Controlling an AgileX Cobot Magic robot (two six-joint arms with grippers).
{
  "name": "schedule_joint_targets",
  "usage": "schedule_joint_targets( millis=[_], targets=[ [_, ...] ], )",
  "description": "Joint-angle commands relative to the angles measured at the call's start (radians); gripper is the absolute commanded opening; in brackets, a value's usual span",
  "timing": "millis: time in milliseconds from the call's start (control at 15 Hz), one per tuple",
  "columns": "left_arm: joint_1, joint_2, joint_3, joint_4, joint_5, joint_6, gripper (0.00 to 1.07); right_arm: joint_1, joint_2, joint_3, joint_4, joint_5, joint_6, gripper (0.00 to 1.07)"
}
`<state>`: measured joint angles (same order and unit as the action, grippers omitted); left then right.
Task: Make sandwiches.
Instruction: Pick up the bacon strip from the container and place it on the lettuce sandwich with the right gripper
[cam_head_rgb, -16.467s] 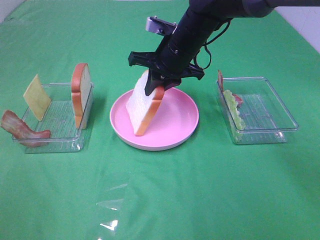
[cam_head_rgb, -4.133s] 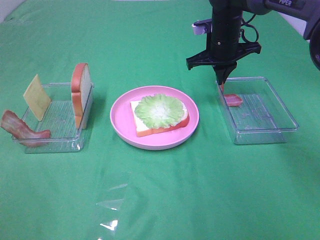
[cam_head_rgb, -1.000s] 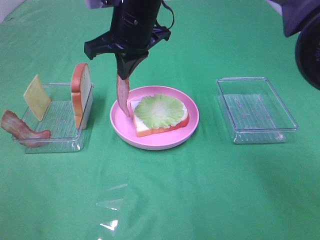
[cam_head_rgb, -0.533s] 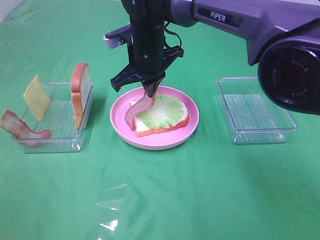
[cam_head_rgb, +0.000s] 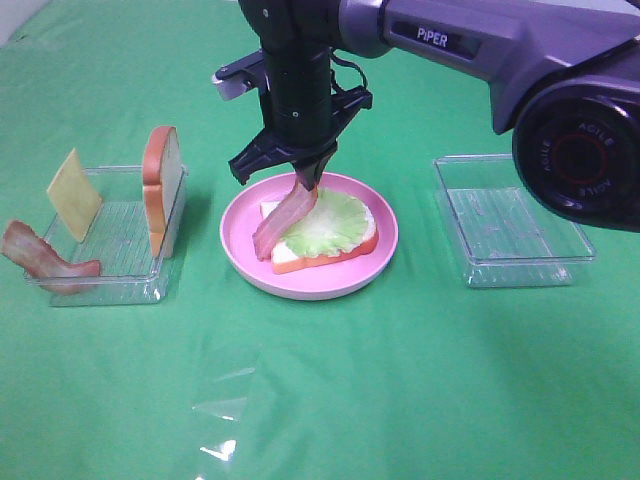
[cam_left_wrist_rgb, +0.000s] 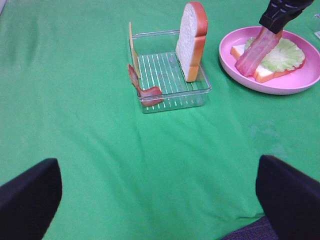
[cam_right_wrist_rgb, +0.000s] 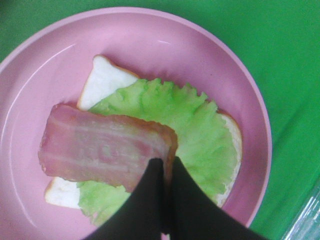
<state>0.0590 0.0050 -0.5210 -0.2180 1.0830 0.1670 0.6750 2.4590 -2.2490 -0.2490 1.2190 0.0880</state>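
Observation:
A bread slice topped with green lettuce lies on the pink plate. My right gripper is shut on a bacon strip, whose lower end rests on the lettuce and bread; the right wrist view shows the bacon draped over the lettuce, pinched at my gripper. The left tray holds an upright bread slice, a cheese square and another bacon strip. My left gripper shows only as two dark fingers wide apart, far from the tray.
An empty clear tray stands to the right of the plate. A glare of light shows on the green surface at the front. The right arm reaches across the middle over the plate.
My right gripper carried the bacon from the plate's left side over the sandwich and lowered it; the strip now leans on the lettuce. It rose very slightly in the last half second.

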Motion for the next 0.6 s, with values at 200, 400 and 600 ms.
schedule_joint_targets(
  millis=[200, 400, 600],
  targets=[
    [0.003, 0.001, 0.001, 0.0, 0.0, -0.005, 1.0, 0.0, 0.001, 0.002, -0.03, 0.046, -0.004, 0.0],
    [0.003, 0.001, 0.001, 0.0, 0.0, -0.005, 1.0, 0.0, 0.001, 0.002, -0.073, 0.047, -0.004, 0.0],
    [0.003, 0.001, 0.001, 0.0, 0.0, -0.005, 1.0, 0.0, 0.001, 0.002, -0.112, 0.055, 0.0, 0.0]
  ],
)
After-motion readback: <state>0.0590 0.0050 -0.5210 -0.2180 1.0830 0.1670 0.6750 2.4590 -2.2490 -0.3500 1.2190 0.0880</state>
